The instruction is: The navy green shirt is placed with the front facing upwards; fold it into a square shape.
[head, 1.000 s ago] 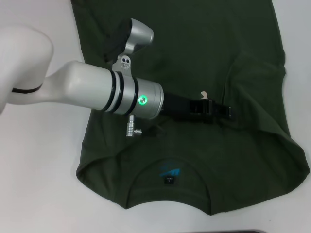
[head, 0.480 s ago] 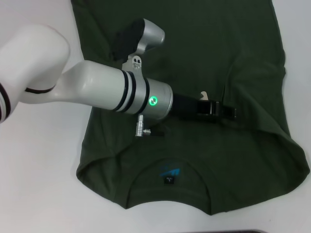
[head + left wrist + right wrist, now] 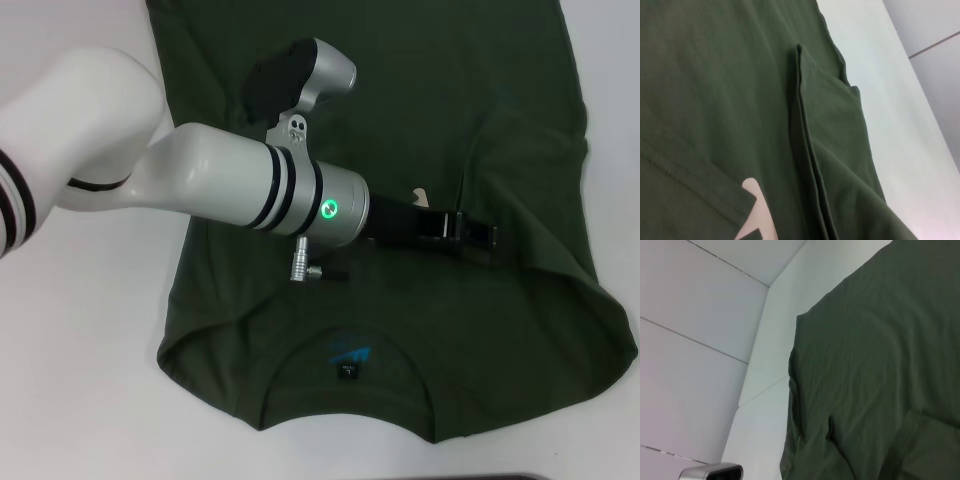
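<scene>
Left gripper [image 3: 476, 236] black, low over right half of dark olive-green cotton T-shirt [image 3: 420, 90], reached across on white-and-silver left arm [image 3: 230, 185] from left edge of head view; green status light lit on wrist. Finger state: cannot tell, fingers seen end-on against dark cloth. Shirt spread flat on white tabletop [image 3: 80, 380], collar nearest robot, teal print [image 3: 349, 350] and small black neck tag [image 3: 347, 372] inside neckline. Small cream patch of lettering [image 3: 420, 196] showing just beside gripper body. Left wrist view: doubled fabric ridge [image 3: 807, 150] running lengthwise, sleeve lying inward. Right gripper not seen; right wrist view shows shirt edge over table.
</scene>
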`<action>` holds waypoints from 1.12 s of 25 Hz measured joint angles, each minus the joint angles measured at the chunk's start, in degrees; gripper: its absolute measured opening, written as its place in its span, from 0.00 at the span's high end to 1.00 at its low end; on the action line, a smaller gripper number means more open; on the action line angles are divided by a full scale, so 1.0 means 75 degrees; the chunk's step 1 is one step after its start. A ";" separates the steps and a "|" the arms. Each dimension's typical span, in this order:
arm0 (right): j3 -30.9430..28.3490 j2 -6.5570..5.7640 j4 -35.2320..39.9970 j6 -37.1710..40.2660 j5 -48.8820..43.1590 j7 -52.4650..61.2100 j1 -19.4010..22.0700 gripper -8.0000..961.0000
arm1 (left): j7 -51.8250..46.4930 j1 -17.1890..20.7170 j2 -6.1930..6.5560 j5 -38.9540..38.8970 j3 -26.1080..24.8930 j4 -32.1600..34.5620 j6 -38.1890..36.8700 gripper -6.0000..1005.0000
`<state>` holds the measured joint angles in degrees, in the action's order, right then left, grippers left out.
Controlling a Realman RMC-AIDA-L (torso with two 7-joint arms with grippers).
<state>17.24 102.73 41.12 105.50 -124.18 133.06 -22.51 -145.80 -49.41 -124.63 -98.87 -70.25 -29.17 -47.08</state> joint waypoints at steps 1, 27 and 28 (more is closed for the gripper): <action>-0.0001 0.0000 -0.0004 0.0001 0.0000 0.0000 -0.0002 0.34 | -0.0026 -0.0010 0.0000 -0.0042 0.0074 0.0009 0.0032 0.40; -0.0013 0.0024 -0.0022 0.0066 0.0058 0.0070 -0.0189 0.34 | -0.0048 -0.0285 0.0000 -0.0082 0.0335 0.0336 0.0094 0.91; -0.0013 0.0024 -0.0022 0.0067 0.0059 0.0072 -0.0199 0.34 | -0.0048 -0.0285 0.0000 -0.0083 0.0334 0.0348 0.0095 0.94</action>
<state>17.14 102.91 40.95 106.00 -123.74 133.60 -24.01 -146.16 -51.55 -124.63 -99.49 -67.74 -26.56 -46.37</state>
